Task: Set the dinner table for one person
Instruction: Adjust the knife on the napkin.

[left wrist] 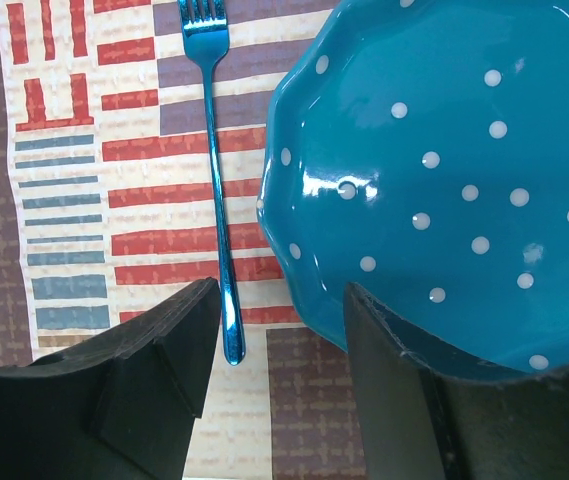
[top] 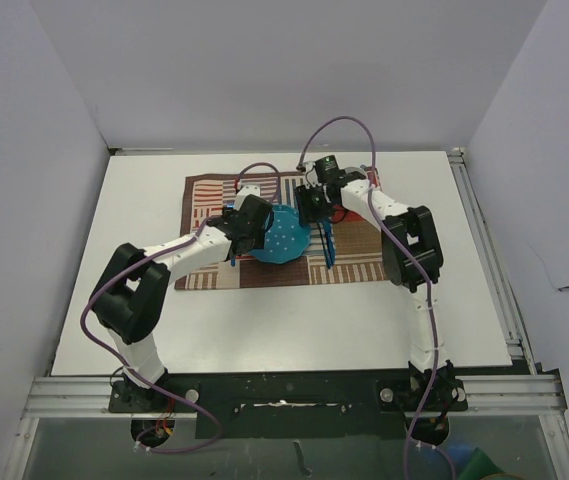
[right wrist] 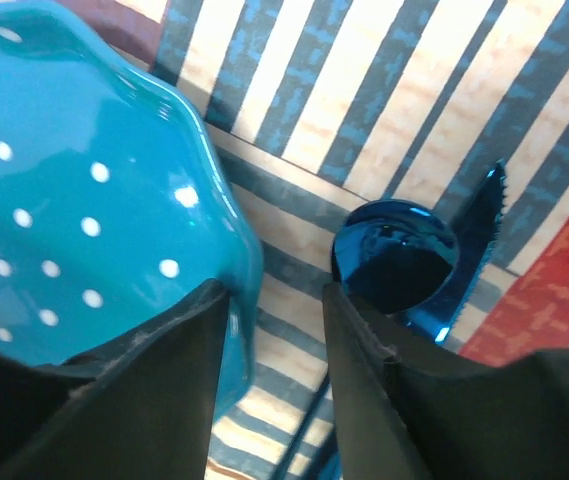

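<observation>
Plate (left wrist: 444,180) looks glazed, stiff, breakable and likely slippery, so you should pinch its scalloped rim; left gripper (left wrist: 279,290) and right gripper (right wrist: 274,290) both have jaws apart, empty.

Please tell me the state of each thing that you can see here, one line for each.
plate: upright, empty, on the mat.
fork: lying flat, left of plate, apart.
spoon: lying on mat, right of plate.
knife: close beside spoon.
left hand: open, empty.
right hand: open, empty.

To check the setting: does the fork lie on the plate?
No, the fork lies on the mat beside the plate, not touching it.
</observation>
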You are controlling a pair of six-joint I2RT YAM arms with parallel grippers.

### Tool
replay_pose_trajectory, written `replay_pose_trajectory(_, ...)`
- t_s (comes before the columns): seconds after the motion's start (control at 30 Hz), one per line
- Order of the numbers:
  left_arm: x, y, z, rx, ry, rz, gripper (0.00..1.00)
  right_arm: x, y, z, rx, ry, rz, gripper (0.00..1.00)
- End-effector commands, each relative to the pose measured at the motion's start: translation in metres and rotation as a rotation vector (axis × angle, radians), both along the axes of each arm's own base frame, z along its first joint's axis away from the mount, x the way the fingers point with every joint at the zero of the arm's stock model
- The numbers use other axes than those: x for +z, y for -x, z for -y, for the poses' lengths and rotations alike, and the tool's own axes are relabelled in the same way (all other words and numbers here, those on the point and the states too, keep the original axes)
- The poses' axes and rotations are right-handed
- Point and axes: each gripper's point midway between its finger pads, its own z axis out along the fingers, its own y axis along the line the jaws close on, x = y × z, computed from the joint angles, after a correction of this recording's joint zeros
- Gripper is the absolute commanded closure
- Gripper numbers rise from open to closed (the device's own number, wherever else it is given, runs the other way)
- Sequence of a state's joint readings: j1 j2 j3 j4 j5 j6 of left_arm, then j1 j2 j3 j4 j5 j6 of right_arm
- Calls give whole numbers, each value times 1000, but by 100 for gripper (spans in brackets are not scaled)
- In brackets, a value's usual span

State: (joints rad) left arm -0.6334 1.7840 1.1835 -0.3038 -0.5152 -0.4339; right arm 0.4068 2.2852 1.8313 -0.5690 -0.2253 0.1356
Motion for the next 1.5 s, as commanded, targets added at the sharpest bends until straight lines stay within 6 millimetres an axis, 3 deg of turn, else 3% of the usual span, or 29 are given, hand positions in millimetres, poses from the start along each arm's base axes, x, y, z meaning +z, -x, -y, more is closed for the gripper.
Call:
replay_pose_trajectory(0.0,30,-9,8,2,58,81,47,10,-11,6,2,-1,74,49)
replay_pose_trajectory(0.13,42,-11,0,16,8,91,47,18,4,1,33,-28,104,26)
replay_pose_trajectory(0.2,51,-12,-5,30,-28,100,47,29,10,-2,39,-47,147,22)
replay_pose_trajectory(0.4,90,-8,-5,27,-15,174,47,75,33,-10,50,-78,239,23)
replay_pose_trajectory(0.6,117,3,-6,33,17,218,46,109,71,-13,26,-22,312,26)
replay_pose_trajectory(0.73,129,16,-8,23,37,230,47,130,104,-1,-50,-6,370,30)
replay_pose_trajectory(0.9,125,38,-11,-8,70,215,47,145,138,37,-201,98,475,28)
replay_pose_trajectory(0.97,117,47,-13,-18,80,204,47,143,146,52,-244,119,481,18)
replay_pose_trajectory(1.07,109,55,-17,-22,88,198,47,135,152,62,-279,127,455,18)
replay_pose_trajectory(1.2,105,59,-24,-7,65,180,47,108,160,58,-263,132,381,28)
replay_pose_trajectory(1.3,109,59,-25,-3,62,180,47,85,162,66,-280,197,337,44)
replay_pose_trajectory(1.4,113,60,-24,-5,73,188,47,65,162,72,-296,258,302,70)
replay_pose_trajectory(1.47,118,60,-25,-3,80,196,47,53,162,71,-295,274,277,92)
